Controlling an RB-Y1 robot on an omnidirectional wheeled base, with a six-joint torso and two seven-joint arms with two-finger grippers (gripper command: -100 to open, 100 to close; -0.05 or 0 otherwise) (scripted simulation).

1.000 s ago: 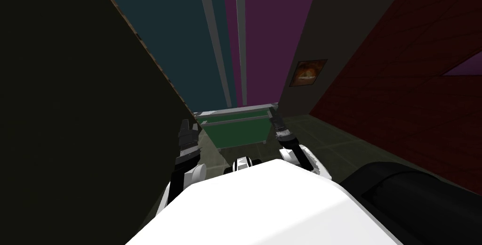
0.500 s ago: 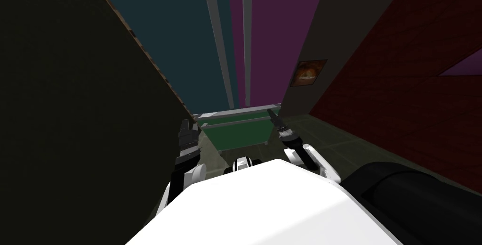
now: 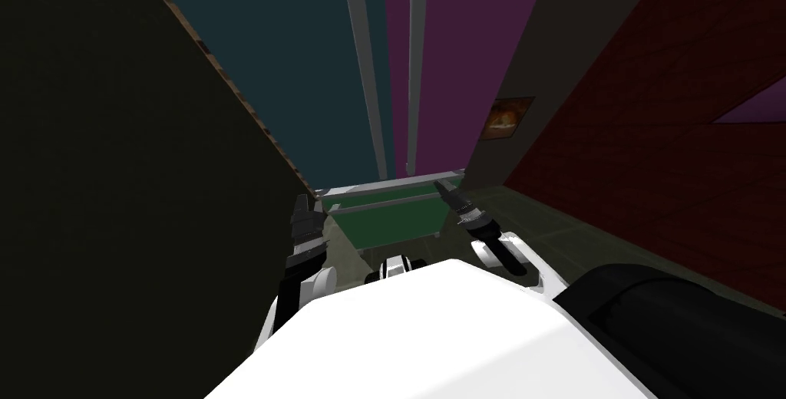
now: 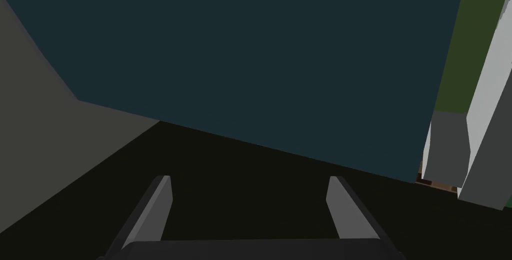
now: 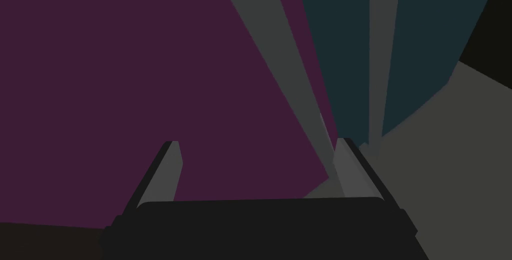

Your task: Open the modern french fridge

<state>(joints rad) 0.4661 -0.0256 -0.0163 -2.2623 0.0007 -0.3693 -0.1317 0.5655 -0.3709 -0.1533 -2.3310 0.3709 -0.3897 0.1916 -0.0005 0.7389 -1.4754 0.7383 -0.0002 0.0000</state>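
The fridge stands close in front of me, with a teal left door, a purple right door and a green drawer below. Two grey upright handles run side by side along the seam. My right gripper is open in front of the purple door, and one of its fingers is right beside that door's grey handle. Low at the teal door my left gripper is open with nothing between its fingers.
A dark cabinet side walls me in on the left. A grey wall with a small picture and a dark red brick wall stand on the right. A black rounded object lies at my right side.
The whole head view has shifted a little, so I have moved. My right forearm has swung outward to the right while its gripper stays at the drawer's top corner. The left arm is unchanged.
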